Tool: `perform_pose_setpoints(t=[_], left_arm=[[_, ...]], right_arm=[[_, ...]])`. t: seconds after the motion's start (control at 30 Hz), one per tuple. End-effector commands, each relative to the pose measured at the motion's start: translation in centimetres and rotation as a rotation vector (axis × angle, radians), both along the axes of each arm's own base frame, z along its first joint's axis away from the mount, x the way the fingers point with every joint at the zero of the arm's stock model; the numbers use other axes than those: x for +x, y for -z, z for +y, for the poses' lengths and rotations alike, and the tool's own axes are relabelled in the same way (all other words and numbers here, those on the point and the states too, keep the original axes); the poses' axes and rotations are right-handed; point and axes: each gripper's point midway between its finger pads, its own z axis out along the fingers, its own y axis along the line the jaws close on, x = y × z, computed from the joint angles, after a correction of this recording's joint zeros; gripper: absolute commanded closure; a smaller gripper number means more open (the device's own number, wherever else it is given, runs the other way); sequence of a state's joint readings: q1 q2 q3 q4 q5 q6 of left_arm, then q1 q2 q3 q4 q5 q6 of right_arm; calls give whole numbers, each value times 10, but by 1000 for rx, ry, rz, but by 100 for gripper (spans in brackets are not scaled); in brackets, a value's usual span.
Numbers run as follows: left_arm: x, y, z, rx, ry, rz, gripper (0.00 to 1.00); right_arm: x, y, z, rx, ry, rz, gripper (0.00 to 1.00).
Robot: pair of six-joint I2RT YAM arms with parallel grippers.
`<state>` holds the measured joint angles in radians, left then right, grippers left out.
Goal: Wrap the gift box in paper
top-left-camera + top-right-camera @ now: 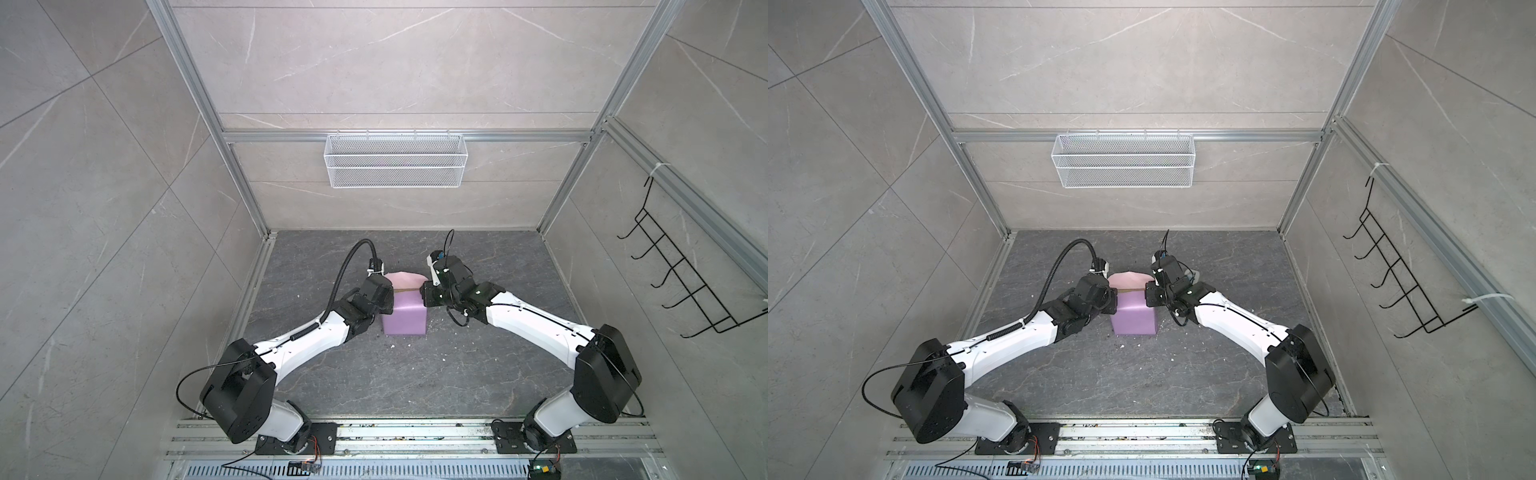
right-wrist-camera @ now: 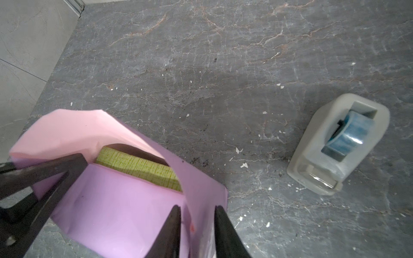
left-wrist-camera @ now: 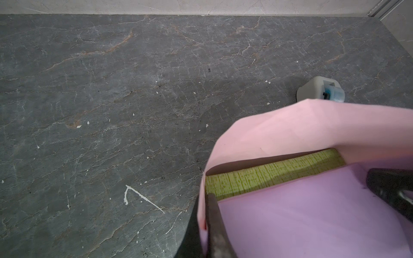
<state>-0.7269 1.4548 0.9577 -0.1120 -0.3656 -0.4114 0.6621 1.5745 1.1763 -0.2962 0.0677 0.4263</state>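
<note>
In a top view the paper (image 1: 403, 320) sits mid-table, folded lilac-side-out over the gift box (image 1: 409, 289), of which only a thin olive strip shows. A pink flap stands up at the far side. The left gripper (image 1: 386, 305) is at the parcel's left edge and the right gripper (image 1: 426, 296) at its right. You cannot read either jaw from up here.

In the left wrist view, the left gripper (image 3: 202, 214) is pinched shut on the paper's (image 3: 312, 212) side edge, one finger on each face. The gift box (image 3: 274, 172) lies flat inside, with its ribbed far edge uncovered.

In the right wrist view, the right gripper (image 2: 197, 210) has its fingers a little apart, straddling the paper's (image 2: 116, 205) edge without clamping it. A tape dispenser (image 2: 337, 145) stands well apart on the table (image 2: 245, 67).

Expect the sheet to be thin, light and floppy. It will likely crease or tear if you pull hard, and spring open when let go. The box looks stiff and light, so it may slide. Take the paper close to its edges, near the box corners, and press against the box to set folds.
</note>
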Motion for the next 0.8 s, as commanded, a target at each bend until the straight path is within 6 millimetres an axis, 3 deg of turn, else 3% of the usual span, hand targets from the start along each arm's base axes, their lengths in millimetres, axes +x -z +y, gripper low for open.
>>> perform_pose_setpoints(t=[0.0, 0.5, 0.67, 0.77], left_arm=[[6, -12, -5, -13, -5, -25, 100], [6, -12, -6, -12, 2, -21, 100], [6, -12, -7, -13, 2, -20, 100], [6, -13, -6, -15, -1, -21, 100]], right_arm=[[0, -20, 1, 18, 14, -22, 74], [13, -9, -2, -54, 48, -9, 100], [13, -18, -1, -41, 48, -22, 100], [11, -25, -1, -24, 43, -28, 89]])
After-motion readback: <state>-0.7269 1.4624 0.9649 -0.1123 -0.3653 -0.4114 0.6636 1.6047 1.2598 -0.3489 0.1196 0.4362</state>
